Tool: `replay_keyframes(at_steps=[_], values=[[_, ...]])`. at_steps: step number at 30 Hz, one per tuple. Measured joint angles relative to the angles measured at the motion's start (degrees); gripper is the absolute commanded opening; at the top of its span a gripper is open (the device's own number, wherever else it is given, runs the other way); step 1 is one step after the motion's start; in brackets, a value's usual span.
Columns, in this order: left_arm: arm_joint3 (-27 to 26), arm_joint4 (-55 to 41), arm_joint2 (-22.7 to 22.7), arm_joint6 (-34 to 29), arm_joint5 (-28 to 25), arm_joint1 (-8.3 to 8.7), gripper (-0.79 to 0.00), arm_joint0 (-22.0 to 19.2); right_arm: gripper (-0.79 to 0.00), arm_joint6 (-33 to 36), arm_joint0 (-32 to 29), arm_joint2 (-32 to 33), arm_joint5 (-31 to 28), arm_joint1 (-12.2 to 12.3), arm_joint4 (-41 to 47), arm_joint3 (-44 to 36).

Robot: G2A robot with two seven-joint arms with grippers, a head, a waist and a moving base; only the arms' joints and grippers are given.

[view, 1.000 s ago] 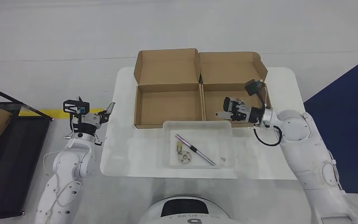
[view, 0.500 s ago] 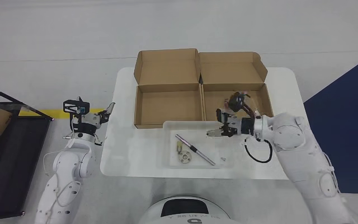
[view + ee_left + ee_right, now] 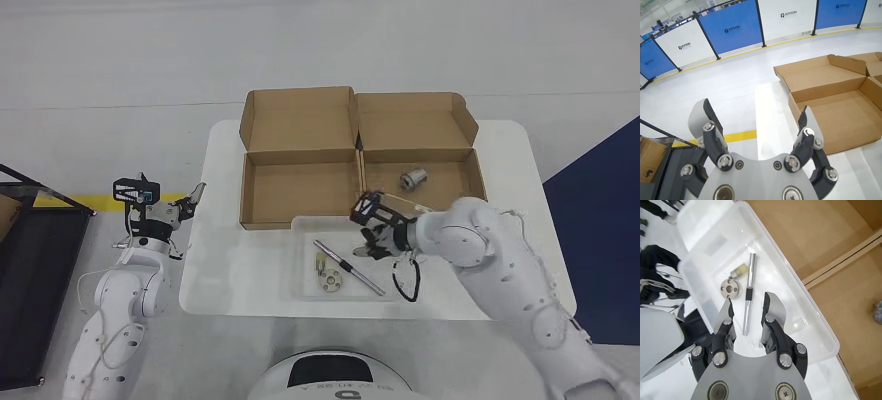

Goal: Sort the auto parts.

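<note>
A clear plastic tray [image 3: 300,225] [image 3: 810,306] at the table's front holds a long metal rod [image 3: 349,268] [image 3: 748,289] with a black band, a round steel flange [image 3: 331,283] [image 3: 730,289], a small brass fitting [image 3: 739,269] and a tiny screw [image 3: 760,345]. My right gripper [image 3: 366,243] [image 3: 747,305] hangs open above the tray, its fingers straddling the rod's near half. A grey cylindrical part [image 3: 413,179] [image 3: 878,312] lies in the right cardboard box [image 3: 470,180]. The left cardboard box [image 3: 300,192] [image 3: 838,117] is bare inside. My left gripper [image 3: 194,193] [image 3: 757,111] is open off the table's left edge.
Both boxes have their lids folded back toward the far side. The white table [image 3: 480,290] has bare room right of the tray and along its left strip [image 3: 770,117]. A dark rack [image 3: 30,250] stands on the floor to the left.
My right arm has swung from the right box, leaving the grey part inside it, to above the tray over the rod. The left arm has kept still.
</note>
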Motion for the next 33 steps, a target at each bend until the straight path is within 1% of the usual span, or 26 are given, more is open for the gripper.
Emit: replay_keyframes(at_steps=[2, 3, 4, 6, 11, 19, 22, 27, 29, 33], values=[[0.0, 0.0, 0.0, 0.0, 0.0, 0.0, 0.0, 0.0, -0.573, 0.2, 1.4, -3.0, 1.7, -0.6, -2.5, 0.6], [0.0, 0.0, 0.0, 0.0, 0.0, 0.0, 0.0, 0.0, -0.57, 0.3, 2.0, -4.0, 2.1, -0.8, -3.1, 0.8], [0.0, 0.0, 0.0, 0.0, 0.0, 0.0, 0.0, 0.0, -0.542, 0.4, 2.5, -4.9, 2.5, -1.0, -3.5, 1.1], [0.0, 0.0, 0.0, 0.0, 0.0, 0.0, 0.0, 0.0, -0.526, 0.7, 3.6, -6.5, 3.4, -1.3, -4.3, 1.7], [0.0, 0.0, 0.0, 0.0, 0.0, 0.0, 0.0, 0.0, -0.526, 3.0, 5.9, -10.8, 4.8, -2.3, -6.9, 3.0], [0.0, 0.0, 0.0, 0.0, 0.0, 0.0, 0.0, 0.0, -0.459, 5.9, 8.6, -15.9, 5.2, -3.6, -10.5, 4.3], [0.0, 0.0, 0.0, 0.0, 0.0, 0.0, 0.0, 0.0, -0.453, 7.1, 9.8, -18.2, 7.1, -4.4, -12.1, 5.5], [0.0, 0.0, 0.0, 0.0, 0.0, 0.0, 0.0, 0.0, -0.474, 8.1, 12.1, -22.2, 10.7, -6.1, -14.1, 8.2], [0.0, 0.0, 0.0, 0.0, 0.0, 0.0, 0.0, 0.0, -0.456, 8.7, 13.1, -23.8, 12.0, -6.9, -14.9, 9.4], [0.0, 0.0, 0.0, 0.0, 0.0, 0.0, 0.0, 0.0, -0.465, 9.2, 14.8, -26.1, 13.9, -8.4, -15.4, 11.6]])
